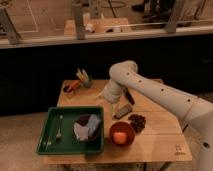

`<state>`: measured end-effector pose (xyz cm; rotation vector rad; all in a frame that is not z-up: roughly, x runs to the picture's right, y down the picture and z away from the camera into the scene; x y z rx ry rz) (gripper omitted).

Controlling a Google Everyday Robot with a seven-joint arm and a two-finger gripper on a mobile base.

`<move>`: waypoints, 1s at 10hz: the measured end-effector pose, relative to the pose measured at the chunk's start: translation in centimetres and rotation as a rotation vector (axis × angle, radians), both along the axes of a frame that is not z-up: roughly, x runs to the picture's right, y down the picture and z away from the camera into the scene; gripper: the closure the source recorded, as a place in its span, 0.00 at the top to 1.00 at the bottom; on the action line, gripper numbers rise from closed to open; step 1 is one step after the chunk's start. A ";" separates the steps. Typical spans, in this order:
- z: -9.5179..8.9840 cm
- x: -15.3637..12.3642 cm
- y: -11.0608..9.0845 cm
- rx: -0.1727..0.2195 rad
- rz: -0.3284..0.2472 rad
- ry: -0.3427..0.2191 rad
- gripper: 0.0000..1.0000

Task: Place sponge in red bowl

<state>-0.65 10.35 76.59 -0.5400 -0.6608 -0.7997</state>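
Fingers (102, 94), half-hidden behind the wrist, hang near the blurred sponge (122, 111).

Dim warm light, brighter beyond the railing (100, 38), falls on the pincer (103, 96) above the table (155, 142).

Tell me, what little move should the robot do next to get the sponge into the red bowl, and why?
My guess: ease the gripper down onto the sponge to grab it. The sponge lies flat on the table right beside the gripper and is not yet in the red bowl, which sits just past it, nearer the camera.
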 end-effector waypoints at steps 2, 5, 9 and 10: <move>0.1 -1.1 1.4 -0.016 -0.088 -0.057 0.80; -0.3 -1.9 2.3 -0.035 -0.133 -0.089 0.80; -0.1 -3.0 3.8 -0.067 -0.165 -0.127 0.80; 0.0 -3.0 4.1 -0.078 -0.157 -0.134 0.80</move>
